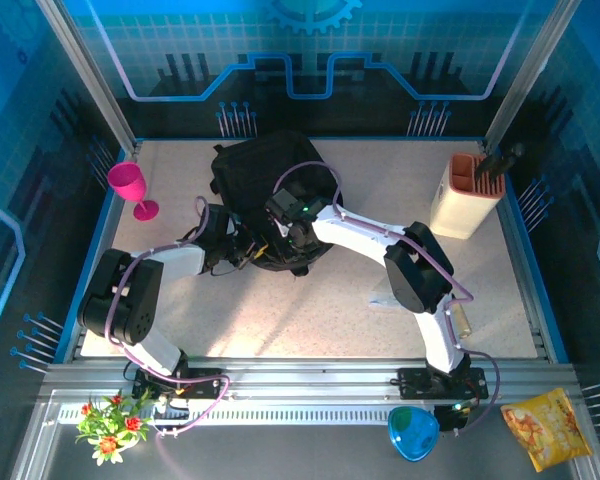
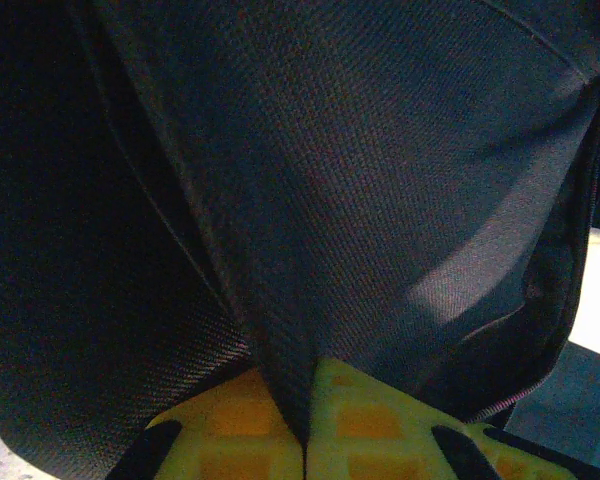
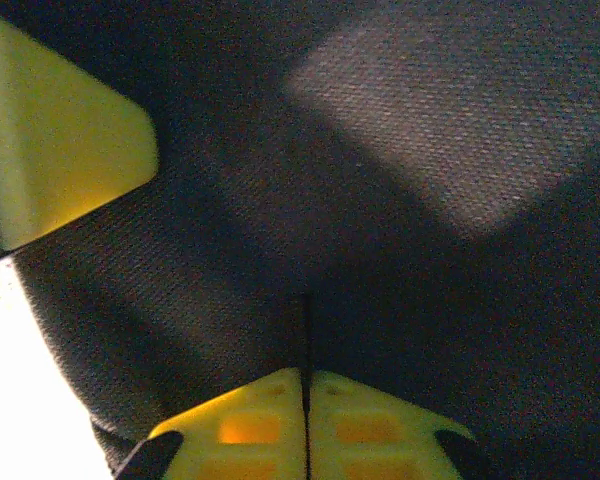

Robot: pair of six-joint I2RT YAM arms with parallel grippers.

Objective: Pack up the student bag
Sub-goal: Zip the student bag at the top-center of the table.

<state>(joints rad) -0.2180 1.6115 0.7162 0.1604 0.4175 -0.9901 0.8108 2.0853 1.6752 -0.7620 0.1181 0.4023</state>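
The student bag (image 1: 265,175), a big black fabric backpack, lies at the back middle of the table. Both grippers meet at its near edge. My left gripper (image 1: 242,246) is shut, and its yellow fingers (image 2: 380,420) pinch a fold of the bag's black cloth (image 2: 360,180). My right gripper (image 1: 296,236) is shut too, its tips (image 3: 305,375) closed on a thin black strip that rises from between them against the bag's fabric (image 3: 430,140). A yellow finger of the left gripper (image 3: 60,150) shows at the upper left of the right wrist view.
A pink goblet (image 1: 132,186) stands at the back left. A beige holder with an orange top (image 1: 466,195) stands at the back right. A small pale cylinder (image 1: 461,320) lies by the right arm. A yellow snack bag (image 1: 545,428) lies off the table at the near right.
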